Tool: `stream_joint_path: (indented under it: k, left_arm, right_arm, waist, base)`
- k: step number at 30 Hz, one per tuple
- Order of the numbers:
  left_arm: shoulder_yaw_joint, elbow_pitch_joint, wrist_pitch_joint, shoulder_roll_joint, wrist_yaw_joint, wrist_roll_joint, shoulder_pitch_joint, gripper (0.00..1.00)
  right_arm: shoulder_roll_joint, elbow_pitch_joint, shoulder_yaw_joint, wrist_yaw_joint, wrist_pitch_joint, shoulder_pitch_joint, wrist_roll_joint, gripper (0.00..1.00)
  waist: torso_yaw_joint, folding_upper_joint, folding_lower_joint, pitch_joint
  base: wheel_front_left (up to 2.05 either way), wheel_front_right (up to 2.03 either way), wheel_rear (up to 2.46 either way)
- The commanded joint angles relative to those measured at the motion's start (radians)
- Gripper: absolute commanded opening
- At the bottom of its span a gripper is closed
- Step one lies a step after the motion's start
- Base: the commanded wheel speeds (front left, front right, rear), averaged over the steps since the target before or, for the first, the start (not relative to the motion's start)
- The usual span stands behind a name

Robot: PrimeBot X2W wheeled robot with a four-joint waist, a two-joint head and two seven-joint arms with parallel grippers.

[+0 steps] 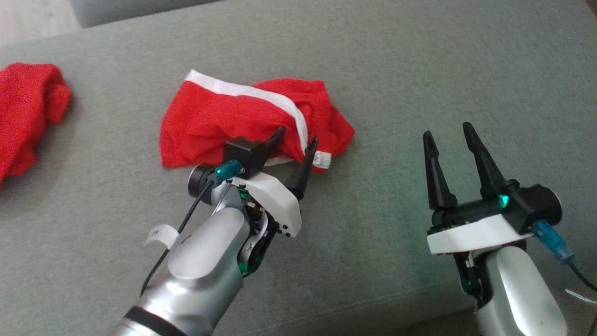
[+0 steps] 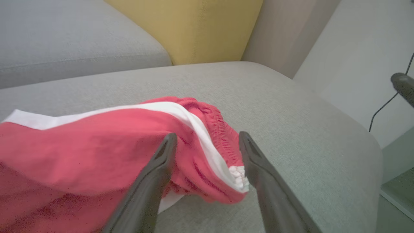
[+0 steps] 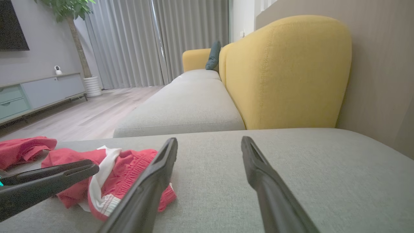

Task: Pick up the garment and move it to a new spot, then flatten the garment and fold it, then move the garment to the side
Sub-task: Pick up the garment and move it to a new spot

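The red garment lies crumpled on the grey sofa seat. The left gripper stands spread about its near right edge, and the right gripper hovers wide open, well to the right.

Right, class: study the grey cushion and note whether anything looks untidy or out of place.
Yes. The red garment with a white stripe lies crumpled in a heap on the grey cushion, not flat. A second red garment sits bunched farther left.
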Motion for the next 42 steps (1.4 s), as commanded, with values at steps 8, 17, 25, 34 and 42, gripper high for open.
stream_joint_path:
  k: [8, 17, 25, 34, 42]
  left_arm:
    - [0.049, -0.057, -0.039, 0.027, 0.035, 0.019, -0.014, 1.0]
    - [0.2, -0.226, -0.043, 0.091, 0.103, 0.072, 0.162, 1.0]
    - [0.366, -0.393, -0.043, 0.126, 0.132, 0.14, 0.373, 1.0]
    - [0.478, -0.476, -0.043, 0.116, 0.129, 0.194, 0.535, 1.0]
    - [0.523, -0.473, -0.043, 0.09, 0.098, 0.226, 0.566, 1.0]
  right_arm:
    - [-0.003, -0.011, -0.012, 0.008, -0.011, 0.02, -0.023, 1.0]
    - [-0.003, 0.016, -0.057, 0.008, -0.011, 0.068, -0.008, 1.0]
    - [-0.003, 0.014, -0.056, 0.008, -0.011, 0.107, 0.009, 1.0]
    - [-0.003, 0.016, -0.056, 0.008, -0.011, 0.143, 0.028, 1.0]
    - [-0.003, 0.028, -0.054, 0.008, -0.011, 0.151, 0.038, 1.0]
  waist:
    - [0.097, 0.0, 0.0, -0.101]
    - [0.161, 0.0, 0.0, -0.197]
    - [0.183, 0.0, 0.0, -0.223]
    - [0.192, 0.0, 0.0, -0.224]
    - [0.2, 0.0, 0.0, -0.224]
  base:
    - [0.0, 0.0, 0.0]
    - [0.0, 0.0, 0.0]
    - [0.0, 0.0, 0.0]
    - [0.0, 0.0, 0.0]
    - [0.0, 0.0, 0.0]
